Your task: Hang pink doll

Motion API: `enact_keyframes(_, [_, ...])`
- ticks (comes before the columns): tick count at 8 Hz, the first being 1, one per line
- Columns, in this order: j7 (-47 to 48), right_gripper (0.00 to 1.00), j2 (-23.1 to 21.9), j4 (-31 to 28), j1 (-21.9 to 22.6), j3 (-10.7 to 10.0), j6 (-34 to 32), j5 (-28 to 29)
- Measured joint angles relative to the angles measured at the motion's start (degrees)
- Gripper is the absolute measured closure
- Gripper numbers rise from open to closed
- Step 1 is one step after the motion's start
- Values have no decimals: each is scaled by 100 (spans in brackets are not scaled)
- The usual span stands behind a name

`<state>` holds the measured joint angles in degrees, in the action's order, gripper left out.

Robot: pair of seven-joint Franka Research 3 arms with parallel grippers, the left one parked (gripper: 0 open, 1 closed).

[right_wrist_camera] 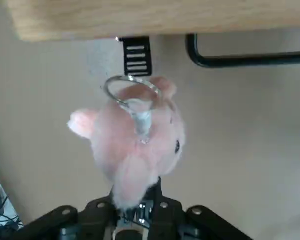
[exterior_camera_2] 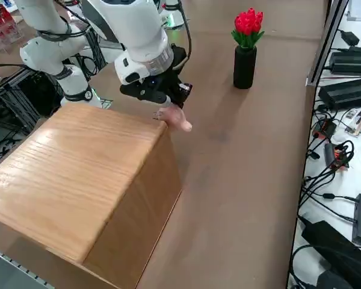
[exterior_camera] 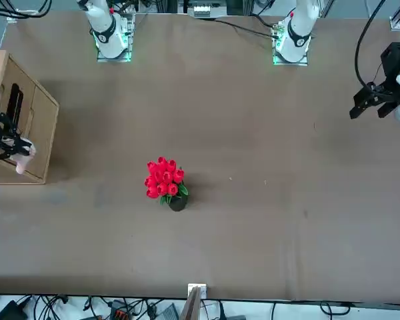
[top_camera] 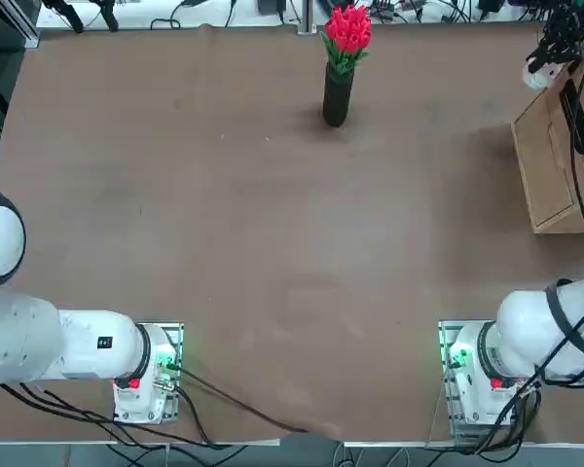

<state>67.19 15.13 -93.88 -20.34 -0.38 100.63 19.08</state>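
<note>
Pink doll in the tool's grip, ring free for hanging

The pink doll (right_wrist_camera: 145, 127) is at the tips of the right tool (right_wrist_camera: 141, 202), which is closed narrow on its soft body; exactly which part is pinched is hard to make out. It projects beyond the tool, so its metal ring (right_wrist_camera: 108, 89) is left unobstructed, presumably for threading over a support. Just beyond the doll is a black slotted piece (right_wrist_camera: 137, 56) by the wooden box (exterior_camera_2: 78, 174), possibly the intended hanger; beside that, a black handle (right_wrist_camera: 250, 60). Doll not yet hung; ring alignment probably comes next. The box stands on the bench (exterior_camera_2: 240, 198). Well apart from the tool, the tulip vase (exterior_camera_2: 244, 67) leaves the approach unhindered.
</note>
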Motion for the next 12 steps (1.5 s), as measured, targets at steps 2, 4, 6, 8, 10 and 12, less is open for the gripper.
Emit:
enact_keyframes(2, [-68, 96, 10, -16, -44, -2, 4, 0])
enact_keyframes(4, [-103, 96, 15, -36, -78, -2, 6, 1])
enact_keyframes(6, [-148, 96, 18, -79, -87, -2, 9, 1])
enact_keyframes(8, [-205, 96, 19, -146, -91, -2, 53, 1])
enact_keyframes(10, [-437, 79, 19, -169, -160, -4, 72, 165])
enact_keyframes(12, [-884, 44, 11, -166, -292, -10, 72, 341])
